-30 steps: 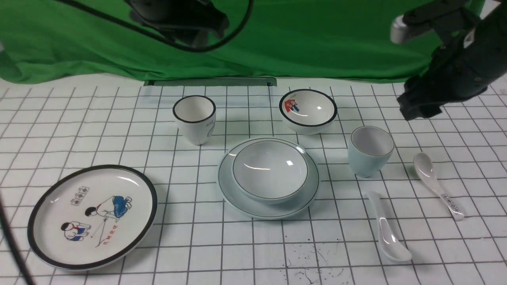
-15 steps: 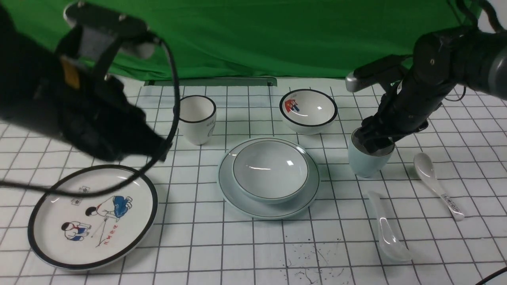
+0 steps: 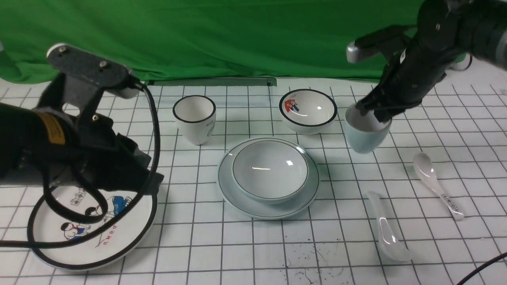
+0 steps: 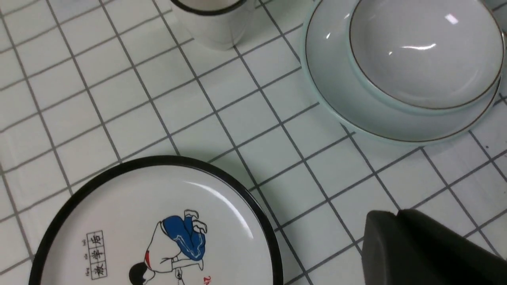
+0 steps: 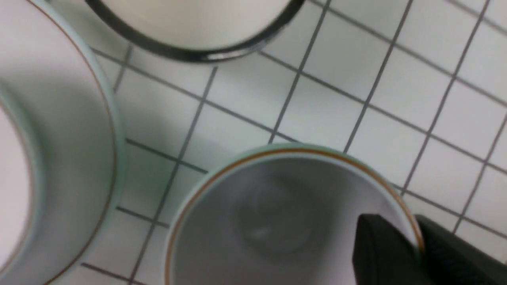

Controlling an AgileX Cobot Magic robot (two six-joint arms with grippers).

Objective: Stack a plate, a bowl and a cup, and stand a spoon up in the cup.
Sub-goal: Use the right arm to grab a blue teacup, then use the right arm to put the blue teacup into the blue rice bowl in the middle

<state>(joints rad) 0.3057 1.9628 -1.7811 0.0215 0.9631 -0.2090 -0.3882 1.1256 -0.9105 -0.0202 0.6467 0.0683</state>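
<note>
Two pincers: the left one [image 4: 398,213] together, the right one [image 5: 396,221] clamped on one pale-blue cup's rim [image 3: 366,128].

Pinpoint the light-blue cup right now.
In the front view, the light-blue cup hangs from the right gripper, right of the stacked bowl and above the plain spoon.

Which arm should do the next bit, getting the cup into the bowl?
The right: its gripper pinches the cup's wall, and the bowl sits close by. The left gripper is shut over the cartoon plate's side.
</note>
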